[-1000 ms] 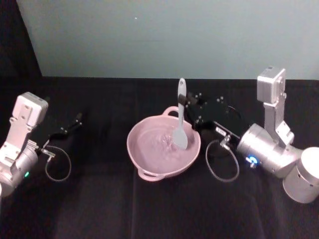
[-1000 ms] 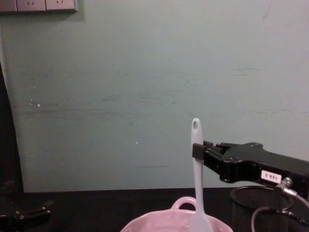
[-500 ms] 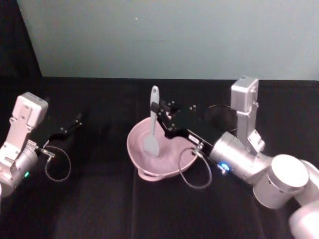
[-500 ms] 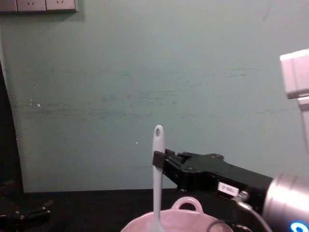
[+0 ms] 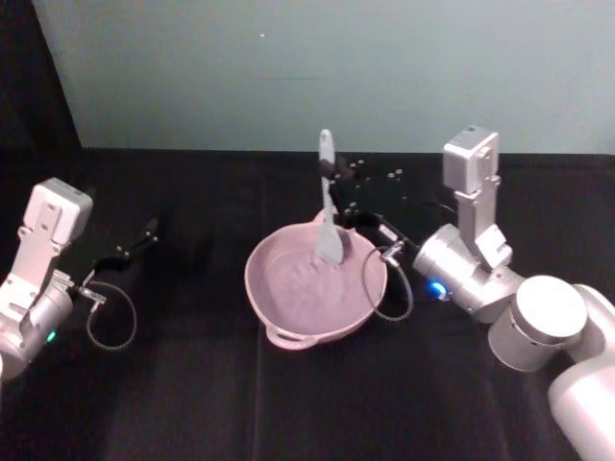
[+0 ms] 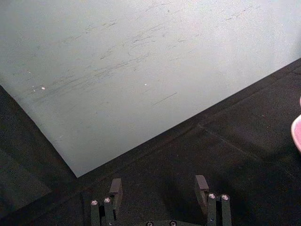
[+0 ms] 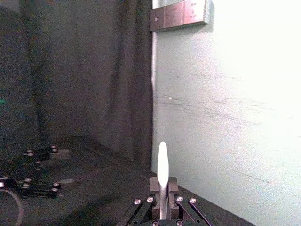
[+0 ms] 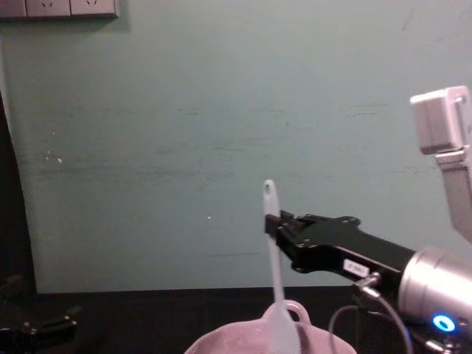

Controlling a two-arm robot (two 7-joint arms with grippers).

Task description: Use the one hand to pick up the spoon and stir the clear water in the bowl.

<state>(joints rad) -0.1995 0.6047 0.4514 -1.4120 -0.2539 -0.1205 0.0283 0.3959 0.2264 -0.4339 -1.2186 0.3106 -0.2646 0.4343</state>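
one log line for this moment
right pincer shut on spoon | spoon upright, head in bowl near far rim | left pincer open, parked at left

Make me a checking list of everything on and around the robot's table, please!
Surface: black table.
Job's things: pink bowl mid-table; white spoon upright, its head down inside the bowl.
Clutter: black mesh holder right of the bowl, behind the right arm.
Grippers: right gripper above the bowl's far rim, jaws shut on the spoon handle; left gripper parked at the table's left, jaws open, empty.
Cables: right cable loops beside the bowl; left cable loops by the left wrist.
Surroundings: pale green wall behind the table; sockets high on it.
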